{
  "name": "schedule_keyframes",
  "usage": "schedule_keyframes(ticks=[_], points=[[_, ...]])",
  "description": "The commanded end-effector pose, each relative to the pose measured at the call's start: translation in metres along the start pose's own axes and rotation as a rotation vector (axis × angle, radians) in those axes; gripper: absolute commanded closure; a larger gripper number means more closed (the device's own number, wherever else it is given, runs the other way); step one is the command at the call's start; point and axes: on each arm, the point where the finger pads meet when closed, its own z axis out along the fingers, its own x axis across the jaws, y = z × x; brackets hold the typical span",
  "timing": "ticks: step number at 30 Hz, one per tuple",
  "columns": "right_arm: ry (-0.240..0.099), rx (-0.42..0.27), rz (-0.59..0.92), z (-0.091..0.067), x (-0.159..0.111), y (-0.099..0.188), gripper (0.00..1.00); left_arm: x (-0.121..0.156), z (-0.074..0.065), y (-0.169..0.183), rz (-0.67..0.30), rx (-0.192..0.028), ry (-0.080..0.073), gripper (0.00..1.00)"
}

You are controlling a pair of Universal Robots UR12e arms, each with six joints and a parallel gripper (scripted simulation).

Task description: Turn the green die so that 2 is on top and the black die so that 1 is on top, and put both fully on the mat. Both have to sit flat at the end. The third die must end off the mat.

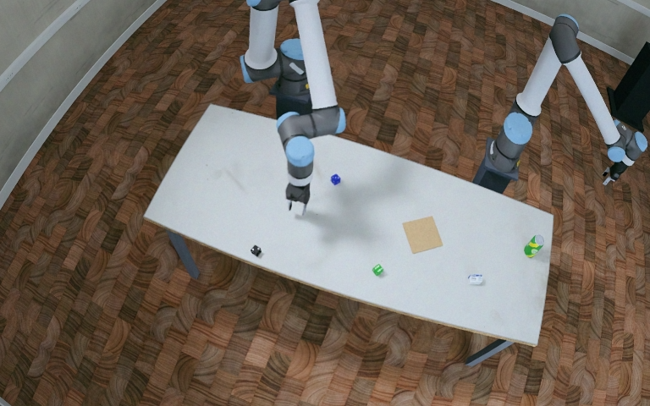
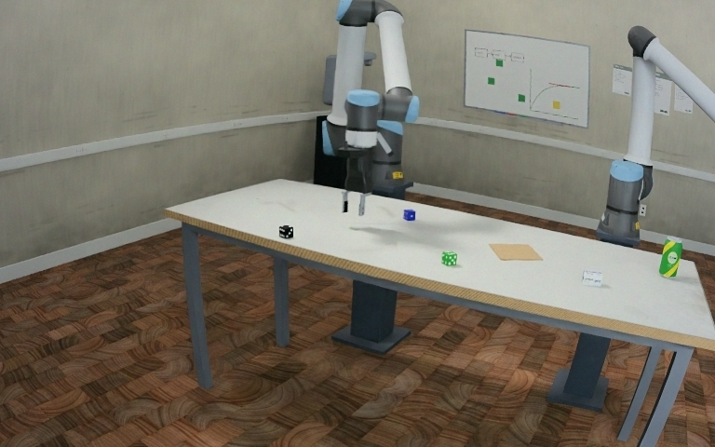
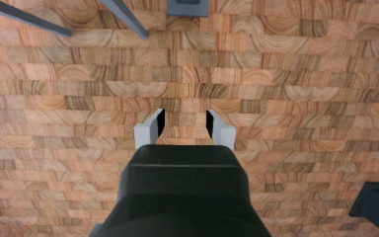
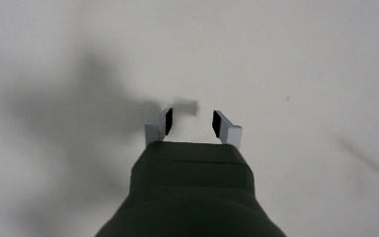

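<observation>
In the top view the right gripper (image 1: 297, 211) (image 2: 354, 211) (image 4: 192, 118), wide and holding nothing, hovers over the table (image 1: 220, 143) (image 2: 252, 197) (image 4: 296, 49), with the green die (image 1: 377, 270) (image 2: 450, 258) off the mat (image 1: 421, 234) (image 2: 515, 251) at roughly four o'clock and the black die (image 1: 256, 250) (image 2: 285, 232) nearer, between seven and eight.

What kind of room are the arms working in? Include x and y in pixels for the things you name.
Probably a lab or teaching workshop: a whiteboard (image 2: 559, 52) with a sketched graph, papers pinned to the wall, and a long worktable (image 1: 215, 143) (image 2: 252, 197) before two pedestal-mounted arms.
</observation>
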Motion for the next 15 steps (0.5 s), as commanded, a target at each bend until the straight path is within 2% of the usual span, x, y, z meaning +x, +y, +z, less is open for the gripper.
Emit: schedule_keyframes(ticks=[1, 11, 13, 15], points=[[0.000, 0.002, 0.014, 0.001, -0.011, 0.033, 0.00, 0.002, 0.002, -0.001, -0.002, 0.002, 0.001, 0.00], [0.000, 0.002, 0.014, 0.001, -0.048, 0.115, 0.00, 0.002, 0.002, -0.001, -0.002, 0.002, 0.001, 0.00], [0.000, 0.002, 0.014, 0.001, -0.054, 0.128, 0.00, 0.002, 0.002, -0.001, -0.002, 0.002, 0.001, 0.00], [0.000, 0.002, 0.014, 0.001, -0.054, 0.128, 0.00, 0.002, 0.002, -0.001, -0.002, 0.002, 0.001, 0.00]])
